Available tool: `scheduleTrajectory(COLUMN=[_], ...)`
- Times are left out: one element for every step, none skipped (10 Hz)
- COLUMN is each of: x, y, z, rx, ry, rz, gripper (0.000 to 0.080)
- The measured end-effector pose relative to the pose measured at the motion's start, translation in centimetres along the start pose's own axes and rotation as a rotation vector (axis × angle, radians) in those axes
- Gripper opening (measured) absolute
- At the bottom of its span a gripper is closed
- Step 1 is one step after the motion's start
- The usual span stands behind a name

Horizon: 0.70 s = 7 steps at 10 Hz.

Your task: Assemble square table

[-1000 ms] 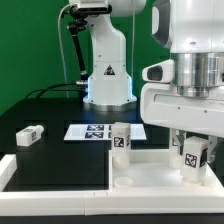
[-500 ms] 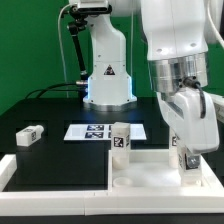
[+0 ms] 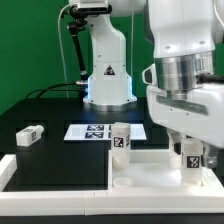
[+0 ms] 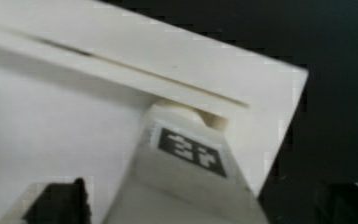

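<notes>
At the exterior view's left edge the rail [image 3: 8, 166] is seen, and just inside it a loose leg [image 3: 30, 135] lies on its side on the black table [image 3: 60, 160], well apart from the other parts. Further right the marker board [image 3: 92, 131] lies flat, and behind it the arm's base [image 3: 108, 78] stands at the back of the table. Next, a standing leg [image 3: 121, 141] is set upright at the rear corner of the top [image 3: 150, 168] on the exterior view's left; the top rests rim upward at the front of the table, with an open hole visible at its near corner. On the exterior view's right the arm is brought over the top from above, its wrist held vertical and the hand pointed straight down. The gripper [image 3: 190, 146] is lowered around the upper part of a corner leg [image 3: 191, 167], which stands upright in the top near its right side. In the wrist view the same leg [image 4: 194, 160] is seen with its tag facing the camera, set against the top's raised rim [image 4: 140, 75]. The gripper is released: one dark finger [image 4: 60, 200] is shown standing clear of the leg, with a gap between them.
</notes>
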State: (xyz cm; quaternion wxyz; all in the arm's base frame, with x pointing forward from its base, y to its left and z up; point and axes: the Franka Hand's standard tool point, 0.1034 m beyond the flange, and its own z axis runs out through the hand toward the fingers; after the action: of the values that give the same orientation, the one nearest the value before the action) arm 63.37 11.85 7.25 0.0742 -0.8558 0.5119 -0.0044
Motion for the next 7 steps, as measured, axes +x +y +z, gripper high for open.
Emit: scheduleTrajectory(x=[-0.36,-0.24,-0.09,0.03,0.19,-0.30,-0.09], y=[0.05,0.09,0.15,0.15,-0.09,-0.14,-0.27], z=[-0.01,0.02,0.03,-0.02,-0.23,-0.01,-0.01], rx=[-0.004,-0.004,-0.006,-0.014,-0.034,-0.047,-0.036], ry=[-0.001,0.000,0.002,0.011,0.035,0.043,0.062], rz=[-0.085,-0.159,-0.222,-0.311,-0.525,-0.668,-0.817], gripper=[0.0638,0.0648,0.0648,0.0649,0.0649,0.0649,0.0649])
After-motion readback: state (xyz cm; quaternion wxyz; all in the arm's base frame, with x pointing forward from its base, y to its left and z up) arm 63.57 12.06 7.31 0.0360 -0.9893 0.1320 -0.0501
